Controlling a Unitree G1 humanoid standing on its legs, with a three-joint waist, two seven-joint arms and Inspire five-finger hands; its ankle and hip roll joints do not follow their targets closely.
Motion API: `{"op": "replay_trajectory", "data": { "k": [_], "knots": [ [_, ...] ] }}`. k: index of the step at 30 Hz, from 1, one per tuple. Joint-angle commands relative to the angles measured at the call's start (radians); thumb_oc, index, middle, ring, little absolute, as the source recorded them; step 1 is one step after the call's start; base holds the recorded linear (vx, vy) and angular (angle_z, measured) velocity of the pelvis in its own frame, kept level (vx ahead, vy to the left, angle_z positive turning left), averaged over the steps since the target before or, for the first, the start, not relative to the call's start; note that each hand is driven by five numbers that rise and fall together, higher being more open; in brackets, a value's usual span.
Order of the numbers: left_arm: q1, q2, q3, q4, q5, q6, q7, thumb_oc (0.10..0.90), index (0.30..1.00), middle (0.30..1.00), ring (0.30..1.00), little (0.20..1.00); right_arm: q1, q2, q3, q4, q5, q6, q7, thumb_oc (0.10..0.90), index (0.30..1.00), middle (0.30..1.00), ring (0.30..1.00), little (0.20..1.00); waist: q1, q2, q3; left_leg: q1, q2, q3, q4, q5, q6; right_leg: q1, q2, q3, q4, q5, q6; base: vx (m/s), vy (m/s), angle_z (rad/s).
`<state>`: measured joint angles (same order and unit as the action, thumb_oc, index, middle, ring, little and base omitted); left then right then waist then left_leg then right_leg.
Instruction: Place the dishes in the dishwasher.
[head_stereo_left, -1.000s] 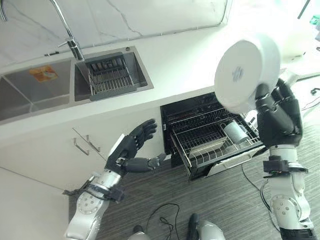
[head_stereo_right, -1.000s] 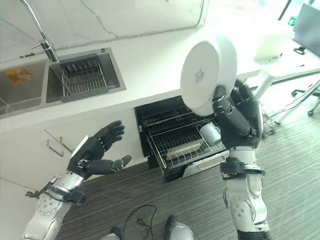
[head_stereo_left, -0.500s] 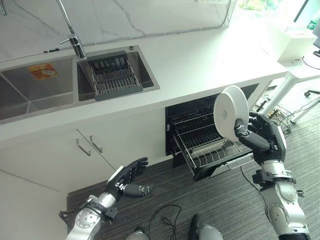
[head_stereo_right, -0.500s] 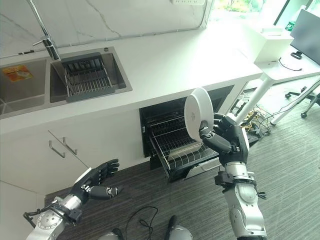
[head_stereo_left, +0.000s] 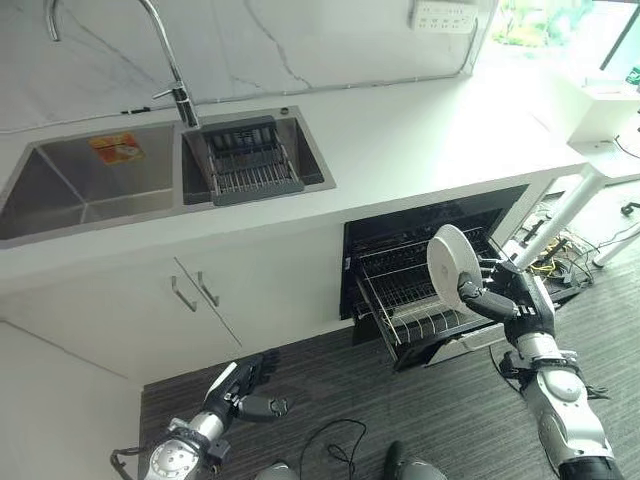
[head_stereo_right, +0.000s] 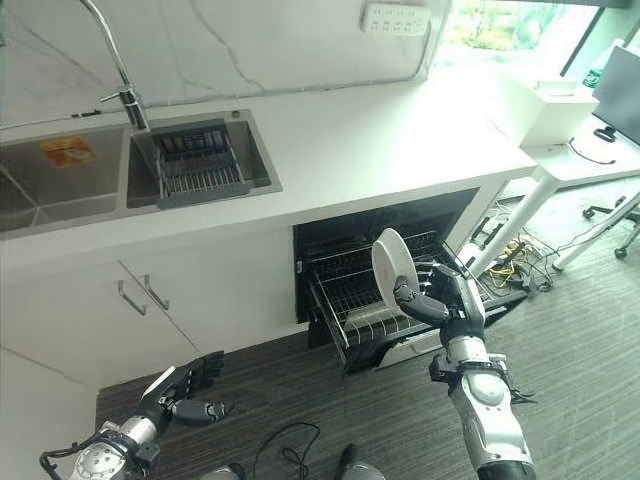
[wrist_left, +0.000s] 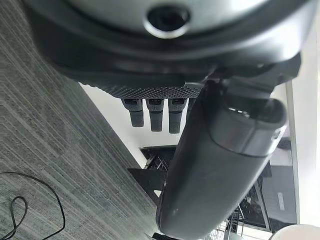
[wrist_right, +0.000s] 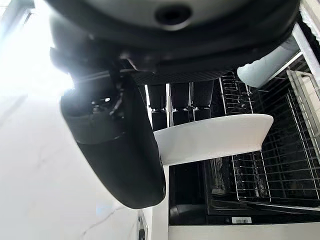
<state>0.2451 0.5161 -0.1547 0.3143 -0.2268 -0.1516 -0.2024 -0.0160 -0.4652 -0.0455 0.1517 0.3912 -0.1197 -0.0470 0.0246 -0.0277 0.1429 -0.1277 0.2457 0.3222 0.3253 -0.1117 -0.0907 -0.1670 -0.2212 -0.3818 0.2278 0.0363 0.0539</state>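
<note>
Dishwasher rack, round white plate upright-ish

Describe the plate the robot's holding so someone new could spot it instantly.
Start at the open dishwasher under the white counter, right of the sink. Its wire rack is pulled out over the dark floor. Just above that rack, the right hand grips a round white plate on edge, the only dish held up in the air.

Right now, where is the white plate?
The white plate is upright in the right hand, above the pulled-out dishwasher rack, under the counter's right end.
</note>
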Motion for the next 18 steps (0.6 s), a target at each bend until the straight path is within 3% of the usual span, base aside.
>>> {"op": "replay_trajectory", "data": {
  "k": [1,7,8,9,13,17,18],
  "knots": [
    [-0.063,0.029,-0.001,-0.054,0.011,-0.089,0.016,0.8,0.9,0.9,0.9,0.9,-0.162,-0.076,-0.041,-0.04,-0.031,-0.102,-0.029,0.4,0.3,0.3,0.3,0.3,0.019,-0.005,-0.026,0.076,0.015,-0.019,-0.025,-0.083,-0.019,0.045,-0.104,-0.01,0.072,-0.093,0.133,0.11,0.001,0.08],
    [-0.064,0.044,-0.012,-0.068,0.007,-0.088,0.008,0.8,0.9,0.9,0.9,0.9,-0.201,-0.089,-0.015,0.025,-0.067,-0.097,-0.045,0.4,0.3,0.3,0.3,0.3,0.038,-0.001,-0.03,0.083,0.009,-0.048,-0.025,-0.104,-0.025,0.055,-0.105,-0.007,0.072,-0.106,0.148,0.02,-0.012,0.1],
    [-0.064,0.045,-0.019,-0.068,0.007,-0.091,0.006,0.8,0.9,0.9,0.9,0.9,-0.214,-0.097,-0.008,0.048,-0.071,-0.097,-0.051,0.4,0.3,0.3,0.3,0.3,0.043,-0.003,-0.025,0.074,0.008,-0.037,-0.025,-0.084,-0.019,0.049,-0.112,-0.025,0.072,-0.089,0.135,0.04,-0.014,0.06],
    [-0.062,0.048,-0.023,-0.068,0.008,-0.094,0.004,0.8,0.9,0.9,0.9,0.9,-0.228,-0.102,-0.001,0.071,-0.081,-0.097,-0.058,0.4,0.3,0.3,0.3,0.3,0.049,0.0,-0.03,0.082,0.007,-0.055,-0.025,-0.104,-0.026,0.058,-0.107,-0.013,0.072,-0.105,0.149,-0.04,-0.023,0.02],
    [-0.055,0.064,-0.036,-0.079,-0.005,-0.092,0.004,0.8,0.9,0.9,0.9,0.9,-0.27,-0.137,0.016,0.143,-0.105,-0.093,-0.078,0.4,0.3,0.3,0.3,0.3,0.064,0.001,-0.024,0.067,0.006,-0.053,-0.025,-0.08,-0.021,0.049,-0.113,-0.033,0.072,-0.089,0.135,0.01,-0.008,0.07],
    [-0.052,0.071,-0.043,-0.079,-0.01,-0.093,0.014,0.8,0.9,0.9,0.9,0.9,-0.293,-0.158,0.029,0.209,-0.119,-0.085,-0.087,0.4,0.3,0.3,0.3,0.3,0.075,0.004,-0.024,0.072,0.004,-0.077,-0.025,-0.099,-0.029,0.056,-0.109,-0.023,0.072,-0.103,0.15,0.03,0.001,0.02],
    [-0.053,0.073,-0.043,-0.079,-0.012,-0.093,0.013,0.8,0.9,0.9,0.9,0.9,-0.297,-0.162,0.033,0.223,-0.123,-0.086,-0.091,0.4,0.3,0.3,0.3,0.3,0.076,0.002,-0.019,0.061,0.003,-0.066,-0.025,-0.078,-0.022,0.047,-0.115,-0.038,0.072,-0.085,0.137,0.1,0.004,0.08]
  ]
}}
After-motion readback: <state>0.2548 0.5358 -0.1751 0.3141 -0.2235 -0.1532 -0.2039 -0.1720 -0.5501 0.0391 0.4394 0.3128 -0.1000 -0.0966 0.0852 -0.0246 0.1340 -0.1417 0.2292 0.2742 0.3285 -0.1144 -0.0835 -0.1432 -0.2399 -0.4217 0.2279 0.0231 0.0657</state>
